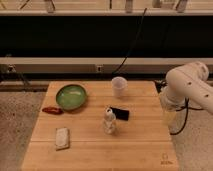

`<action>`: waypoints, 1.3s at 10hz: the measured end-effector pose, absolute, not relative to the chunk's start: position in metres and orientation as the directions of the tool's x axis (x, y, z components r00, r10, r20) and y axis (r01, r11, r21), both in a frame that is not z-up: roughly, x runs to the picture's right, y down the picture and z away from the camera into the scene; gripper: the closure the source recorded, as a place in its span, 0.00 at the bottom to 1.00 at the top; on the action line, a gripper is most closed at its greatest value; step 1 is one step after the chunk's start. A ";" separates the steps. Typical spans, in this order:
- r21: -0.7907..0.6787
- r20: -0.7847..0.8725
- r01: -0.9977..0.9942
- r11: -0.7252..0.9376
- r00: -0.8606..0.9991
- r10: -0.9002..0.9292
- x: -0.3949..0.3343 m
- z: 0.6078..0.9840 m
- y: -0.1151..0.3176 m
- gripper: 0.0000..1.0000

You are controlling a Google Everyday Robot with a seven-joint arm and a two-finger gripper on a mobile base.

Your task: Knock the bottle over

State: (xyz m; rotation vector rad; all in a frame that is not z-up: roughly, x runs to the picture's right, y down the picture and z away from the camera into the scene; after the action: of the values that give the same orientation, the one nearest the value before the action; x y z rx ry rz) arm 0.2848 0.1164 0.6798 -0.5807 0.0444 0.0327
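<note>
The bottle is small, clear and whitish, and stands upright near the middle of the wooden table. My white arm is folded at the table's right edge. The gripper hangs below it at the right edge, well to the right of the bottle and apart from it.
A translucent white cup stands at the back middle. A flat black object lies just right of the bottle. A green bowl sits at the back left, with a red object beside it. A white block lies front left.
</note>
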 end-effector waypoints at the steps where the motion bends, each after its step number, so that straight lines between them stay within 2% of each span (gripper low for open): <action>1: -0.555 -0.047 -0.030 0.832 0.999 0.005 0.283 0.676 0.126 0.20; 13: -0.591 -0.027 0.035 0.806 0.998 -0.064 0.272 0.662 0.160 0.20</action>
State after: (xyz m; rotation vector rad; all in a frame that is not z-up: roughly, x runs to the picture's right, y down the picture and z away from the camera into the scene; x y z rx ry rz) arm 0.2723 0.1605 0.6620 -0.6312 0.0464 -0.0530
